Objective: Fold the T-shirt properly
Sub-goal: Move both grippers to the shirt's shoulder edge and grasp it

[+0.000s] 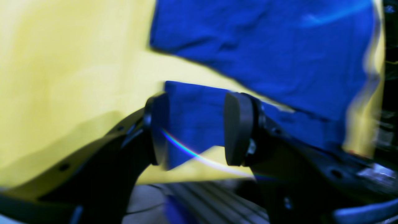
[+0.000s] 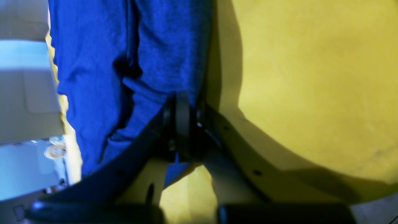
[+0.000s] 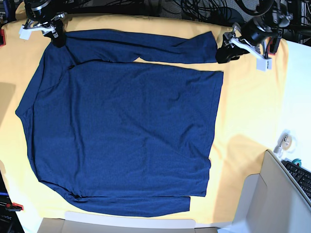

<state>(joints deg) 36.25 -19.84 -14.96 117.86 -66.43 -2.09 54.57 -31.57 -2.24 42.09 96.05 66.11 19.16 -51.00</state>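
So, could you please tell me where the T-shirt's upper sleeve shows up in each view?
Left wrist: sleeve cuff between the open left gripper.
Right wrist: sleeve fabric pinched by the shut right gripper.
Base: sleeve along the top.
Shared landmark: yellow cloth.

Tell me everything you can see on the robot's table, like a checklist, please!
Surface: a big yellow-orange cloth covers the table.
Job's things: the dark blue T-shirt lies spread flat, with its upper long sleeve stretched along the far edge.
Clutter: a small roll of tape sits at the cloth's edge, beside a grey box.
Grippers: the right gripper is shut on the T-shirt near the shoulder; the left gripper is open, its pads on either side of the sleeve's cuff end.
Cables: a dark tangle lies behind the table.
Surroundings: a keyboard shows at the near corner.
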